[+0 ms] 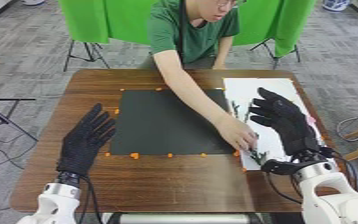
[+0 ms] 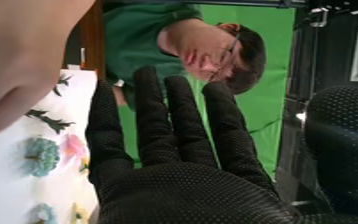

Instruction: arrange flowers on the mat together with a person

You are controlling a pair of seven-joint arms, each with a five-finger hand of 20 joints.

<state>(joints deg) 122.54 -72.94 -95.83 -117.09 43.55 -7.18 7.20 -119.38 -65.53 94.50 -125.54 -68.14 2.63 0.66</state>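
Note:
A dark mat (image 1: 171, 122) lies mid-table, with a white sheet (image 1: 246, 90) along its right. The person's hand (image 1: 236, 132) reaches down onto the sheet, at green sprigs (image 1: 258, 156). My right hand (image 1: 286, 122) hangs over the sheet, fingers pointing forward and straight. My left hand (image 1: 87, 140) is left of the mat with straight fingers. In the right wrist view my right hand (image 2: 193, 192) has its fingers straight and holds nothing. Beside it are the person's hand (image 2: 20, 55), a green sprig (image 2: 49, 120), a blue-green flower (image 2: 42, 156) and a pink flower (image 2: 72, 148).
Small orange pieces (image 1: 135, 155) sit along the mat's edges. The brown table (image 1: 158, 187) extends around the mat and sheet. The person's arm (image 1: 189, 92) crosses over the mat from the far side, close to my right hand.

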